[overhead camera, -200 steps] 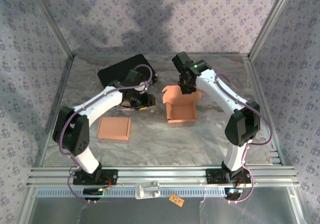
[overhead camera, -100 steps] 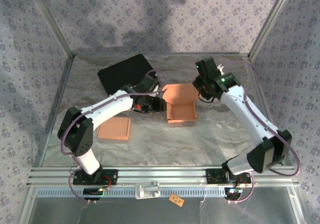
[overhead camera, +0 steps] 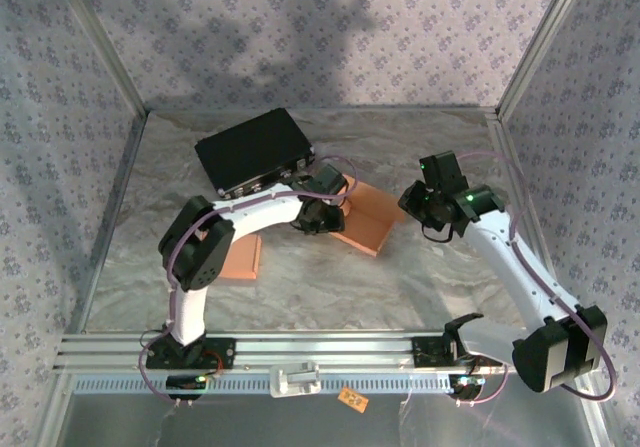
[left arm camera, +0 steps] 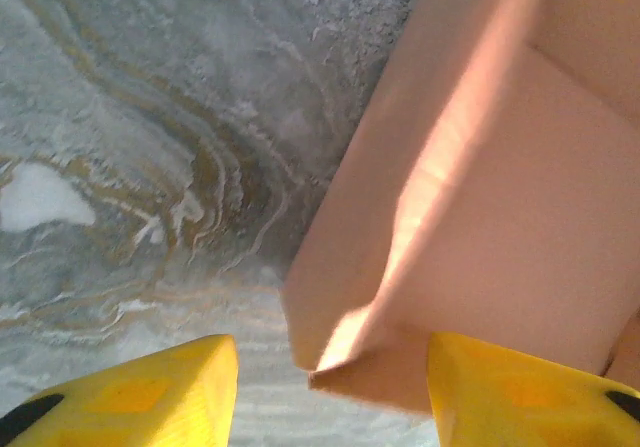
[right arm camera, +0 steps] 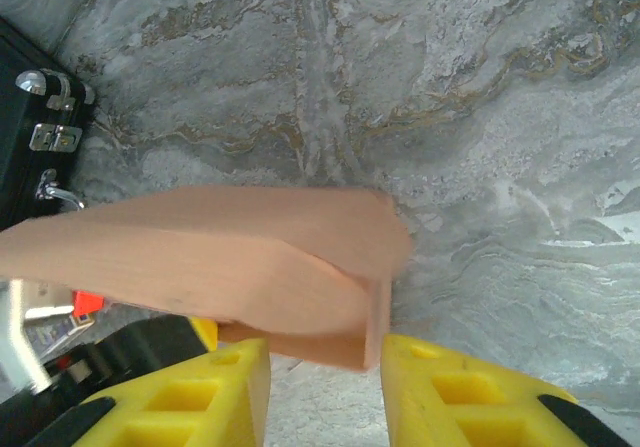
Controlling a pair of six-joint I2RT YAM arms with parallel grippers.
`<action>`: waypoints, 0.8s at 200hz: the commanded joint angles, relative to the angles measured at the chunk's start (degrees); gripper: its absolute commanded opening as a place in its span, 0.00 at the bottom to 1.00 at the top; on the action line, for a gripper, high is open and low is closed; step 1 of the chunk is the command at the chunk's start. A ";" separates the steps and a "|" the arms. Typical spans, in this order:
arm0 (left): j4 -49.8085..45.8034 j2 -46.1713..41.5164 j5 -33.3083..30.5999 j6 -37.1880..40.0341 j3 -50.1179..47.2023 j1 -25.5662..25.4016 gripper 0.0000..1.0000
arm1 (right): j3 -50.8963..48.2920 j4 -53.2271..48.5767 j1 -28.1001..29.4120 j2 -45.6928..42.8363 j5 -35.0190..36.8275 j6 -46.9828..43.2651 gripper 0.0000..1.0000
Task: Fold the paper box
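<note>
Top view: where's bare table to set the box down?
Bare table on the near side of the paper box, between the flat cardboard and the right arm; also the far-right corner. Crowded between black case and box.

This is a robotics lab: a closed test cell, not a home or a shop. The work surface (overhead camera: 330,287) is a marble-patterned tabletop boxed in by an aluminium extrusion frame (overhead camera: 330,350). Lilac flower-print cloth (overhead camera: 330,27) hangs as a backdrop along its far, left and right edges. The frame's slotted rails run along the near edge of the surface. Two white robot arms, the left arm (overhead camera: 255,207) and the right arm (overhead camera: 515,267), are bolted there side by side on black base plates. A black equipment case (overhead camera: 255,152) with metal latches lies towards the far left corner of the surface.
</note>
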 commanded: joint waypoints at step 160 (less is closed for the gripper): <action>-9.03 -1.17 11.27 38.31 8.88 7.63 0.46 | -2.00 0.24 3.29 -2.57 -1.97 -26.28 0.38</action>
